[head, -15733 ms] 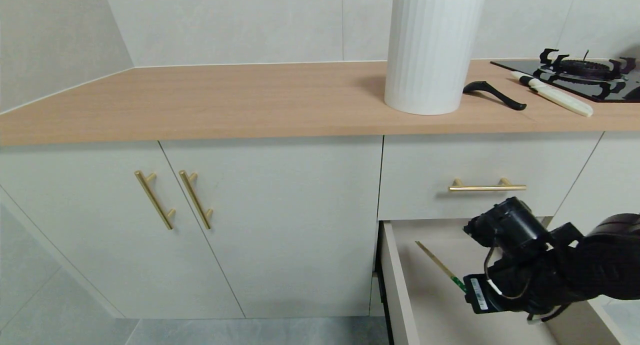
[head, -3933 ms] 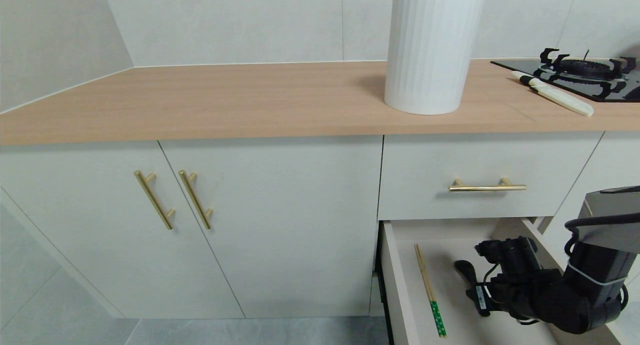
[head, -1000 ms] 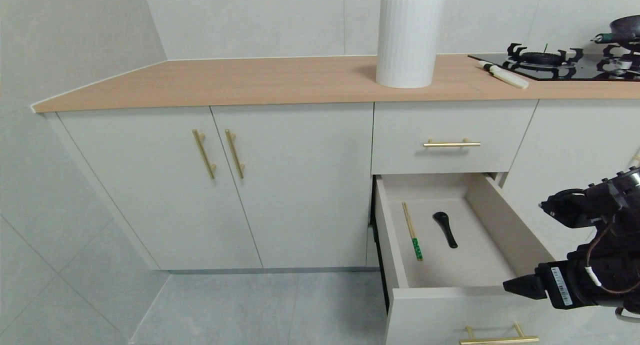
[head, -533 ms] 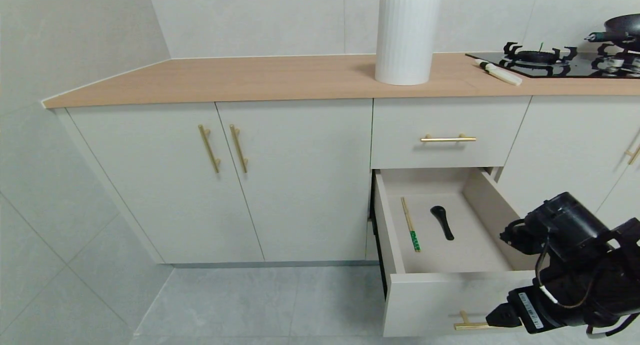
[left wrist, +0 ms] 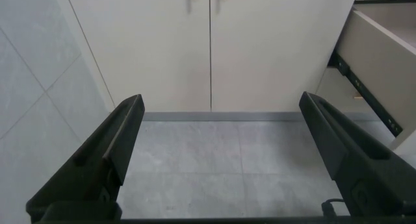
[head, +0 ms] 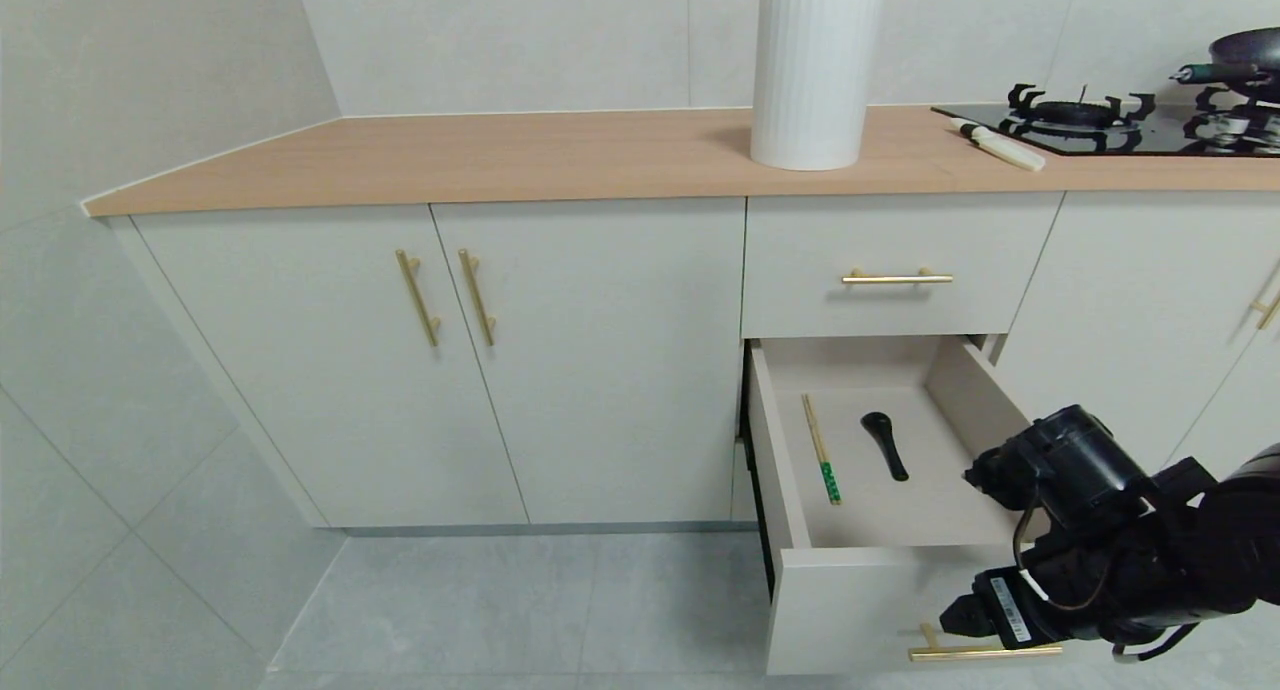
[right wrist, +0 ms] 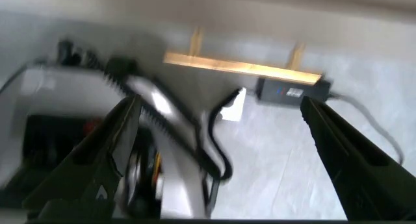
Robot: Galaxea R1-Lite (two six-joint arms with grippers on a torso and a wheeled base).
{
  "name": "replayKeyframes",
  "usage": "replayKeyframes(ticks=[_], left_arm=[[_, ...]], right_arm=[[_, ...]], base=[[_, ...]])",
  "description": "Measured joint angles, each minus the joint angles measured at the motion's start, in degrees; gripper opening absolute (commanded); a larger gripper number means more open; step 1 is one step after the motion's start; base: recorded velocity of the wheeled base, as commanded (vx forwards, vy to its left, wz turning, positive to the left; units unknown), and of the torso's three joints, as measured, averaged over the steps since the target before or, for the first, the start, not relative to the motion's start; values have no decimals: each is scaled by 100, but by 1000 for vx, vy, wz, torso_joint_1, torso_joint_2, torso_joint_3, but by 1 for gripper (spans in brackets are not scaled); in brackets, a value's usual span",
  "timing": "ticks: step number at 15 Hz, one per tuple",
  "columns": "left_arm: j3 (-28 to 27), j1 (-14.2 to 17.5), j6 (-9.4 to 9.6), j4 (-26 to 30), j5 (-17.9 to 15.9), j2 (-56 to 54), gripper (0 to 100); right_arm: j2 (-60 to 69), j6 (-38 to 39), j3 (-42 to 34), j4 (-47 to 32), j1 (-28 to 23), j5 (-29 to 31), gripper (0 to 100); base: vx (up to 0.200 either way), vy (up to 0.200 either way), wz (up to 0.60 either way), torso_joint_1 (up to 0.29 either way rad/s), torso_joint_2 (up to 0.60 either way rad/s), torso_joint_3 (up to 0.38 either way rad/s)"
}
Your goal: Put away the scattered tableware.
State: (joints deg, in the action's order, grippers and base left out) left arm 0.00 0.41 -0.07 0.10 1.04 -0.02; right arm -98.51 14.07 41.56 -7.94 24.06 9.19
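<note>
The chopsticks (head: 820, 460) and the black spoon (head: 886, 445) lie side by side, not touching, on the floor of the open drawer (head: 860, 600). Both look light, stiff and smooth, and appear to need no further handling. The drawer probably slides with little force, but its loose contents may skid if it is shut sharply. The proper hold is the gold bar handle (head: 985, 653) on the front panel (a flat push on the panel would likely also serve). The right gripper (head: 965, 620) hangs just in front of that handle, spread wide and holding nothing. The left gripper (left wrist: 218, 120) is likewise spread and empty, low over the floor tiles before the cupboard doors. A pale knife (head: 1000, 146) lies on the counter (head: 500, 155) beside the hob (head: 1100, 130). It is best taken by the handle end, not the blade.
</note>
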Motion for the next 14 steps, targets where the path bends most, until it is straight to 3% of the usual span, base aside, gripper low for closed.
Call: replayKeyframes(ticks=[6,14], left_arm=[[0,0,0,0,-2,0,100],[0,0,0,0,0,0,100]], right_arm=[[-240,-1,67,351,-180,134,100],[-877,-69,1056,551,-428,134,100]], base=[[0,0,0,0,0,0],[0,0,0,0,0,0]])
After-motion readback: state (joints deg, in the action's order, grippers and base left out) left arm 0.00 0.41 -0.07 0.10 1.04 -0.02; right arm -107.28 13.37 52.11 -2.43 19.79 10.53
